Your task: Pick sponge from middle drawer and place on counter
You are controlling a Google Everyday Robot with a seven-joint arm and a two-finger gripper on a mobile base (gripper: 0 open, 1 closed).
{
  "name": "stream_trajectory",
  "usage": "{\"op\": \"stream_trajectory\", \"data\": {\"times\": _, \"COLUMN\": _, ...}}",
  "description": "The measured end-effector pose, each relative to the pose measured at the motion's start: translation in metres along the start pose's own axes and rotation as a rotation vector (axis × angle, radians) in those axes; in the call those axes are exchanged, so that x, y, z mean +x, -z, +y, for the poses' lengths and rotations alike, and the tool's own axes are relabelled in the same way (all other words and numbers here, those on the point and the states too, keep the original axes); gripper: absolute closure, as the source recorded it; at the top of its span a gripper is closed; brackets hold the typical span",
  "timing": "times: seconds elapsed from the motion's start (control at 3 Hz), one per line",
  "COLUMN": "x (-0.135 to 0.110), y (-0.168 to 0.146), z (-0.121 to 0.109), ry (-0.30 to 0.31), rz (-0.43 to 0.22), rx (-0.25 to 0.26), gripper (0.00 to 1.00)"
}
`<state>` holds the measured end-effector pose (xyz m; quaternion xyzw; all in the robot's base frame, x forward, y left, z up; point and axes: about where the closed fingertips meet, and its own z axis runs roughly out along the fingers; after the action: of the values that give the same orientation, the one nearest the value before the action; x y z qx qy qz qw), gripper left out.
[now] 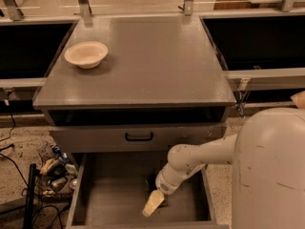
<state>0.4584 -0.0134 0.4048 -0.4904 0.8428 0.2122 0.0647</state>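
Sponge (149,187): dark slab, largely hidden, on the middle drawer (109,194) floor, at 6 o'clock from the counter (157,66). Gripper (151,206) directly over it; grip state cannot be told.

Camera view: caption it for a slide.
Robot's gripper at the sponge in the open middle drawer; a bowl sits on the counter.

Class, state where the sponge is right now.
The sponge lies on the floor of the middle drawer, right of centre, low in the camera view, beneath the gripper.
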Motion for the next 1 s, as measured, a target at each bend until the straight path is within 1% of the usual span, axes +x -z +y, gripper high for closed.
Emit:
{"op": "stream_trajectory", "data": {"times": 0.33, "x": -0.004, "y": -0.002, "z": 0.000, "ry": 0.012, "rz": -0.017, "rx": -0.010, "gripper": 0.00}}
{"op": "stream_trajectory", "data": {"times": 0.67, "x": -0.014, "y": -0.005, "z": 0.000, "ry": 0.040, "rz": -0.041, "rx": -0.020, "gripper": 0.00}}
{"op": "stream_trajectory", "data": {"times": 1.0, "x": -0.023, "y": -0.020, "z": -0.002, "ry": 0.039, "rz": -0.057, "rx": -0.032, "gripper": 0.00}}
